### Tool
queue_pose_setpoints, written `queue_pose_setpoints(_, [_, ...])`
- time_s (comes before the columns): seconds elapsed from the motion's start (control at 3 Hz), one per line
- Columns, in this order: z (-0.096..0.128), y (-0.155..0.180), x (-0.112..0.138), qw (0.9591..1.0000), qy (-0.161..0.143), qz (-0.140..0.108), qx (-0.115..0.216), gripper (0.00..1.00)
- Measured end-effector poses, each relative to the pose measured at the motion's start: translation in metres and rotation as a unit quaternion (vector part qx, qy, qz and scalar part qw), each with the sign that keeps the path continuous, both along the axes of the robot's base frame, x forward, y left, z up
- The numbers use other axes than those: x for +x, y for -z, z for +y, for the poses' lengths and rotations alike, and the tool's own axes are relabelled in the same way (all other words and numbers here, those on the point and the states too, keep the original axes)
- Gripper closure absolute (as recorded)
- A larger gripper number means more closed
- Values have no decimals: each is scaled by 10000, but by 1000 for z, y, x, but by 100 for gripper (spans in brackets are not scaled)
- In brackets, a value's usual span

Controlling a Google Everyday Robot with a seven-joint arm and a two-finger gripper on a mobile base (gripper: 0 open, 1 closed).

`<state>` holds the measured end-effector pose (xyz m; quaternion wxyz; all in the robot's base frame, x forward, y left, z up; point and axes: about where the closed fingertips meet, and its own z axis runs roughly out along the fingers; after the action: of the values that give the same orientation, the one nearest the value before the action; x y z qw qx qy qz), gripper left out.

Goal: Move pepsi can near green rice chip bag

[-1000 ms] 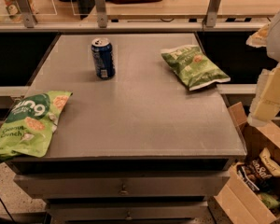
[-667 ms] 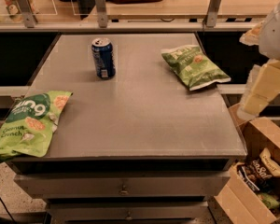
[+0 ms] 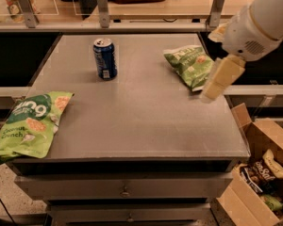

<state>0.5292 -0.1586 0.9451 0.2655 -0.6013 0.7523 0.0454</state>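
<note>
One dark-blue pepsi can (image 3: pixel 105 59) upright, silver top | gripper (image 3: pixel 220 80) above right table (image 3: pixel 132 126) edge, grip unclear

We note the pepsi can (image 3: pixel 105 59), dark blue with a silver top, upright at the far left of the tabletop (image 3: pixel 141 121). The green rice chip bag (image 3: pixel 30 124) lies flat at the near left corner, overhanging the edge, well apart from the can. The gripper (image 3: pixel 219 81) hangs over the right side.

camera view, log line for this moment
gripper: at right side of table, near smaller green bag | pepsi can: upright, rear left, untouched | green rice chip bag: front-left corner, apart from can
</note>
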Motion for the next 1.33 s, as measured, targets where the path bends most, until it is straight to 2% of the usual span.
queue_pose_setpoints(0.33, [36, 15, 41, 9978, -144, -202, 617, 0])
queue_pose_setpoints(0.67, [78, 29, 79, 9908, -355, -317, 1264, 0])
queue_pose_setpoints(1.0, [112, 42, 106, 9828, -493, -338, 1747, 0])
queue_pose_setpoints(1.33, [137, 59, 125, 9782, -569, -280, 1978, 0])
